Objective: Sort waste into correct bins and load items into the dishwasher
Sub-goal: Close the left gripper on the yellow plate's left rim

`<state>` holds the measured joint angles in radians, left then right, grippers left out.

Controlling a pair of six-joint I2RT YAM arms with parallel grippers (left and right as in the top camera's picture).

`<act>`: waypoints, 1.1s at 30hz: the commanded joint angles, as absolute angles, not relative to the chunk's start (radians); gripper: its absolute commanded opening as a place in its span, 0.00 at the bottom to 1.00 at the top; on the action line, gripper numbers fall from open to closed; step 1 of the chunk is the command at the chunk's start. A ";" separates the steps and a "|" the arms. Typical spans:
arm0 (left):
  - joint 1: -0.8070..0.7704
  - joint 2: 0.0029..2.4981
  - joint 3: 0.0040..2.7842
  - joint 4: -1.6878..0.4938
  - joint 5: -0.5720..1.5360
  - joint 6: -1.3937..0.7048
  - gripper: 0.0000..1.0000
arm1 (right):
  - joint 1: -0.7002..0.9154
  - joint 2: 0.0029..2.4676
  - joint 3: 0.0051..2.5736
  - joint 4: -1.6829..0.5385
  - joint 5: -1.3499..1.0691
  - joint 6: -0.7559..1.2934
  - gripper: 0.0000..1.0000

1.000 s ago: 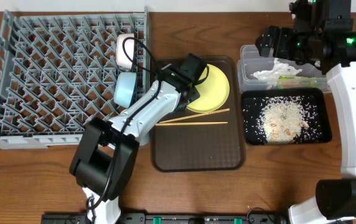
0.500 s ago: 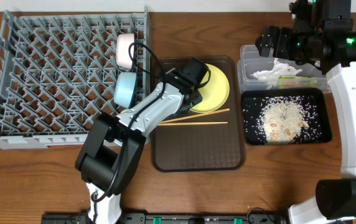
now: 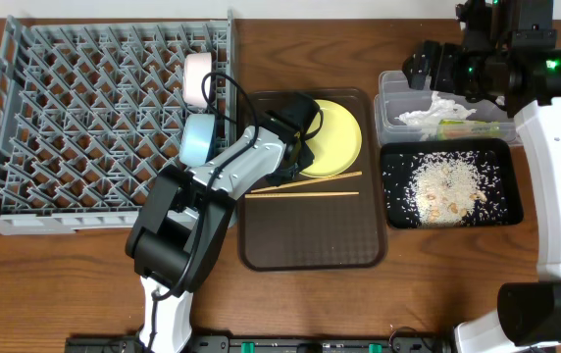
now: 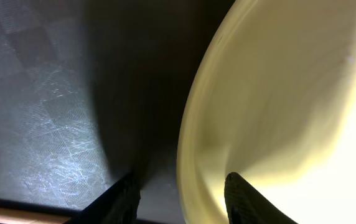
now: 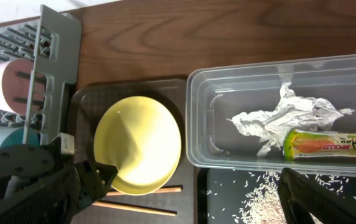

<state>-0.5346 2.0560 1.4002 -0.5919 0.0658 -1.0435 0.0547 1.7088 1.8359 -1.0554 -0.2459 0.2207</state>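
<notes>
The plate (image 4: pixel 277 112) whose rim is between the left jaws is not loaded yet; it lies on the brown tray (image 4: pixel 35 93). The chopsticks (image 3: pixel 325 186), just beside these jaws on the same tray, also wait. Further out, left of the left jaws, the grey rack (image 3: pixel 84 108) already holds the light-blue bowl (image 3: pixel 197 142) and one white vessel (image 3: pixel 198 76); bowl or cup, I cannot tell. Well apart, below the right jaws, the clear tub (image 5: pixel 228 93) has the tissue (image 5: pixel 277 118) and the wrapper (image 5: pixel 330 144) inside, and the black tray (image 3: pixel 511 211) next to it carries the rice (image 3: pixel 447 186). So I judge the waste sorted and the loading about half done.

The left jaws are partly spread, one finger (image 4: pixel 119 202) outside the plate's rim over the brown tray, the other on the inner side. A dark gap shows beside the rim, so they do not pinch it. The right jaws are spread wide above the tub and hold nothing.
</notes>
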 commanded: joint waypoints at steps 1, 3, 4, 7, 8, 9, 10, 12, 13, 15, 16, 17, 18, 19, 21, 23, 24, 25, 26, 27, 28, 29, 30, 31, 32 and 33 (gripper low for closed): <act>-0.532 2.082 1.398 -0.588 0.076 -1.041 0.45 | 0.061 1.715 1.836 -1.056 -0.243 0.228 0.99; -0.531 2.092 1.399 -0.585 0.084 -1.041 0.44 | 0.061 1.715 1.836 -1.056 -0.243 0.228 0.99; -0.528 2.093 1.399 -0.584 0.091 -1.041 0.43 | 0.061 1.715 1.836 -1.056 -0.243 0.228 0.99; -0.520 2.094 1.399 -0.584 0.090 -1.041 0.37 | 0.061 1.715 1.836 -1.056 -0.243 0.228 0.99; -0.520 2.094 1.399 -0.582 0.089 -1.041 0.34 | 0.061 1.715 1.836 -1.056 -0.243 0.228 0.99; -0.520 2.094 1.399 -0.579 0.085 -1.041 0.31 | 0.061 1.715 1.836 -1.056 -0.243 0.228 0.99; -0.520 2.094 1.399 -0.576 0.080 -1.041 0.28 | 0.061 1.715 1.836 -1.056 -0.243 0.228 0.99; -0.521 2.094 1.399 -0.562 0.077 -1.041 0.24 | 0.061 1.715 1.836 -1.056 -0.243 0.228 0.99; -0.521 2.094 1.399 -0.560 0.073 -1.041 0.22 | 0.060 1.715 1.836 -1.056 -0.243 0.228 0.99; -0.521 2.094 1.399 -0.558 0.065 -1.041 0.19 | 0.059 1.715 1.836 -1.056 -0.243 0.228 0.99; -0.521 2.094 1.399 -0.559 0.063 -1.041 0.19 | 0.059 1.715 1.836 -1.056 -0.243 0.228 0.99; -0.521 2.094 1.399 -0.558 0.062 -1.041 0.15 | 0.059 1.715 1.836 -1.056 -0.243 0.228 0.99; -0.521 2.094 1.399 -0.558 0.059 -1.041 0.13 | 0.059 1.715 1.836 -1.056 -0.243 0.228 0.99; -0.521 2.094 1.399 -0.558 0.059 -1.041 0.13 | 0.059 1.715 1.836 -1.056 -0.243 0.228 0.99; -0.521 2.094 1.399 -0.555 0.056 -1.041 0.09 | 0.059 1.715 1.836 -1.056 -0.243 0.228 0.99; -0.520 2.093 1.399 -0.553 0.047 -1.041 0.08 | 0.059 1.715 1.836 -1.056 -0.243 0.228 0.99; -0.520 2.092 1.399 -0.551 0.043 -1.041 0.08 | 0.059 1.715 1.836 -1.056 -0.243 0.228 0.99; -0.520 2.090 1.399 -0.551 0.039 -1.041 0.08 | 0.059 1.715 1.836 -1.056 -0.243 0.228 0.99; -0.520 2.085 1.400 -0.551 0.033 -1.040 0.08 | 0.059 1.715 1.836 -1.056 -0.243 0.228 0.99; -0.520 2.080 1.400 -0.551 0.032 -1.034 0.08 | 0.059 1.715 1.836 -1.056 -0.243 0.228 0.99; -0.520 2.072 1.401 -0.551 0.024 -1.028 0.08 | 0.059 1.715 1.836 -1.056 -0.243 0.228 0.99; -0.520 2.062 1.401 -0.552 0.011 -1.022 0.08 | 0.059 1.715 1.836 -1.056 -0.243 0.228 0.99; -0.520 2.053 1.401 -0.551 -0.003 -1.005 0.08 | 0.059 1.715 1.836 -1.056 -0.243 0.228 0.99; -0.520 2.042 1.401 -0.551 -0.017 -0.992 0.08 | 0.059 1.715 1.836 -1.056 -0.243 0.228 0.99; -0.520 2.028 1.401 -0.551 -0.030 -0.975 0.08 | 0.059 1.715 1.836 -1.056 -0.243 0.228 0.99; -0.520 2.016 1.401 -0.552 -0.049 -0.961 0.08 | 0.059 1.715 1.836 -1.056 -0.243 0.228 0.99</act>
<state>-0.5251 2.0605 1.4006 -0.5426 0.0349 -1.0229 0.0547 1.7088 1.8359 -1.0554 -0.2459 0.2207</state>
